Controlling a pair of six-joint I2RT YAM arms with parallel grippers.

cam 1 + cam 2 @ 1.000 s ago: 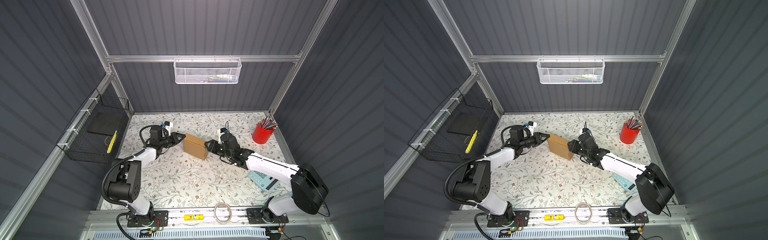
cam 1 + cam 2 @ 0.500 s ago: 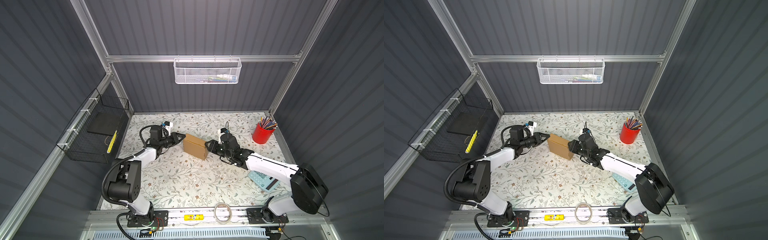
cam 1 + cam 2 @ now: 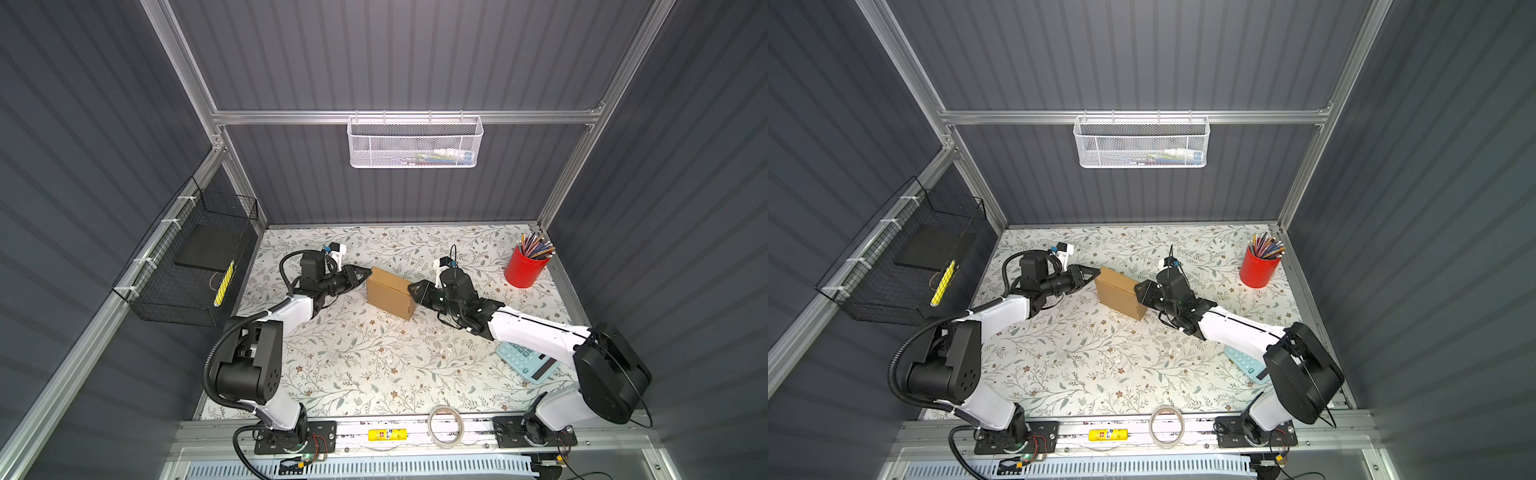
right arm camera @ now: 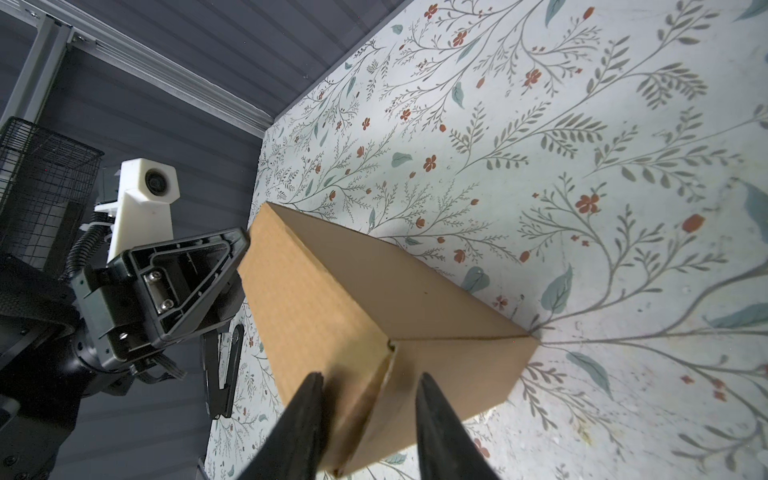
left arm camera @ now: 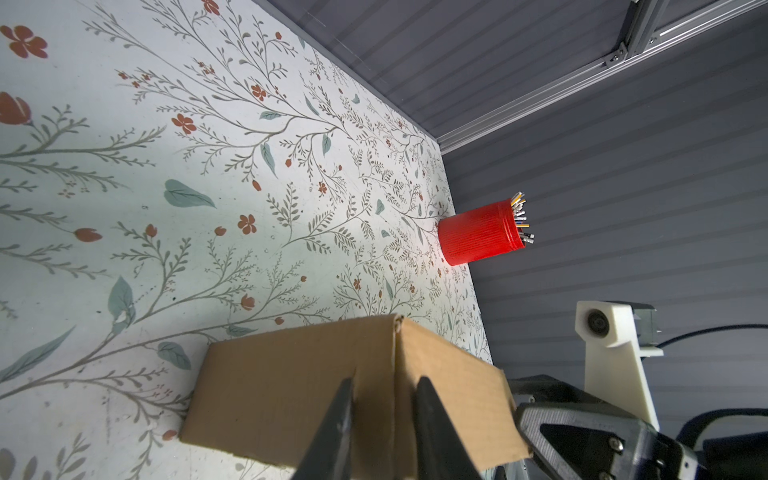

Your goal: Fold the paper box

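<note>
Two parted grippers [image 3: 367, 273] [image 3: 411, 289] apparently touch the paper box [image 3: 388, 291].

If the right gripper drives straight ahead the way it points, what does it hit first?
The cardboard box: its corner edge lies directly ahead of the right gripper, between the open jaws. It may already be touching; depth is unclear.

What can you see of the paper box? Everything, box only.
The paper box is plain brown corrugated cardboard, unprinted, folded into a closed rectangular block with crisp edges. It rests on the floral table, toward the back and skewed to the table's sides. The left gripper meets one end and the right gripper the opposite end. In both wrist views each gripper's fingers stand apart astride a corner edge.
</note>
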